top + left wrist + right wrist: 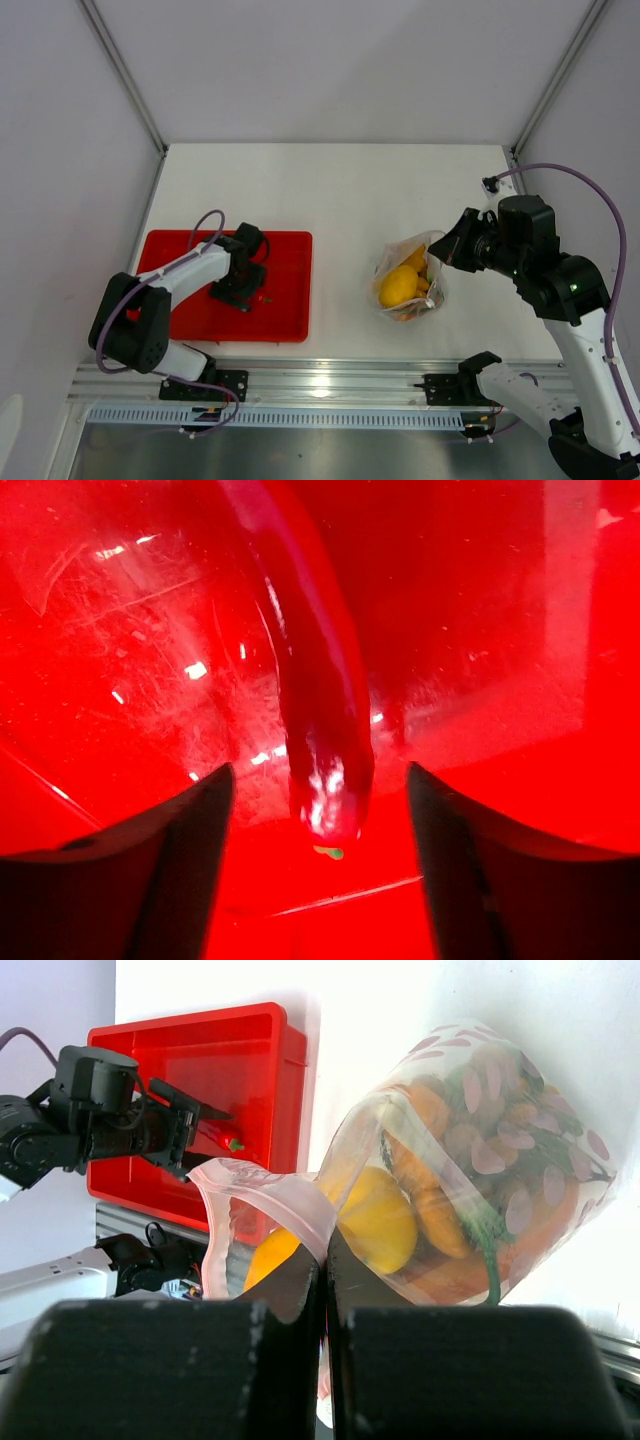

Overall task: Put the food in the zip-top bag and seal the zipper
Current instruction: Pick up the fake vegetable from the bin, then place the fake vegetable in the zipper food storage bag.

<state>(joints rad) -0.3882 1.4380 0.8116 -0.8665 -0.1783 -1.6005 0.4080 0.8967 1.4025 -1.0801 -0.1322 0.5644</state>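
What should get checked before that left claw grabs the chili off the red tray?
1. The red chili sits inside the open left claw: ok.
2. That claw is low enough over the red tray to grip: ok.
3. The right claw is shut on the zip-top bag at its mouth: ok.
4. Bag mouth open: ok.
5. Room left beside the lemon: cannot tell.
6. The zipper sealed: not ok.

The white counter (330, 190) carried a red tray (290, 305) and a clear zip-top bag (395, 255). The bag rested to the right of the tray, apart from it, with bare counter between them.
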